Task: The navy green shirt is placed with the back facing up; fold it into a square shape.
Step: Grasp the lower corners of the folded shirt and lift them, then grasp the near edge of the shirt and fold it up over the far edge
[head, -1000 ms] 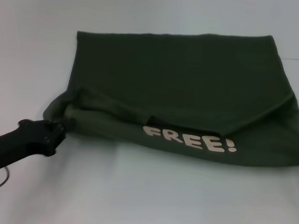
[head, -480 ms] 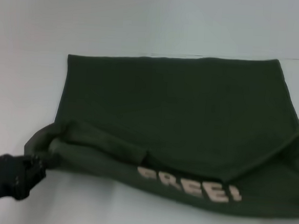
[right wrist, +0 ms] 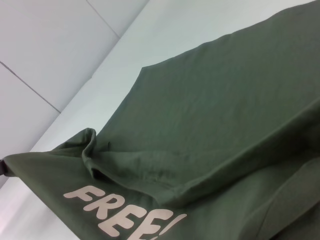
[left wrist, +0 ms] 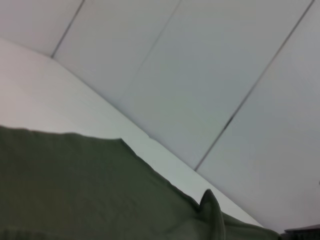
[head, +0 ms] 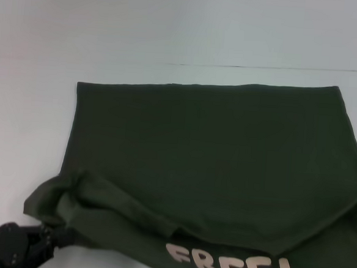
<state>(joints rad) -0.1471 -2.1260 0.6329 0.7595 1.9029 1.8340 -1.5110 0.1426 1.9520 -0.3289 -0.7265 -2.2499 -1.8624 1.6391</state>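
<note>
Shirt [head: 213, 167] fills the middle and right of the head view, a dark olive slab lying on the white table [head: 25, 129]. Its far edge runs straight across the upper middle of the frame. Along the lower edge a layer is turned over, showing white "FREE!" lettering [head: 229, 267] at the lower right of centre. At the lower left the cloth bunches into a raised corner [head: 54, 202], and the left gripper [head: 42, 240] sits right against that bunch at the bottom left corner of the frame; it appears to pinch the cloth, though its fingertips are hidden in the folds. The right gripper is out of this view.

Left wrist view: the shirt [left wrist: 75, 185] covers the lower half of the frame, with a small peak of cloth [left wrist: 210, 205] at the lower right, the table and a panelled wall [left wrist: 200, 75] behind.

Right wrist view: the shirt [right wrist: 215, 115] spreads across most of the frame, the lettering [right wrist: 120, 212] at the bottom left of centre, a crumpled fold [right wrist: 90, 145] at the left. The right claw is pressed nearly together.
</note>
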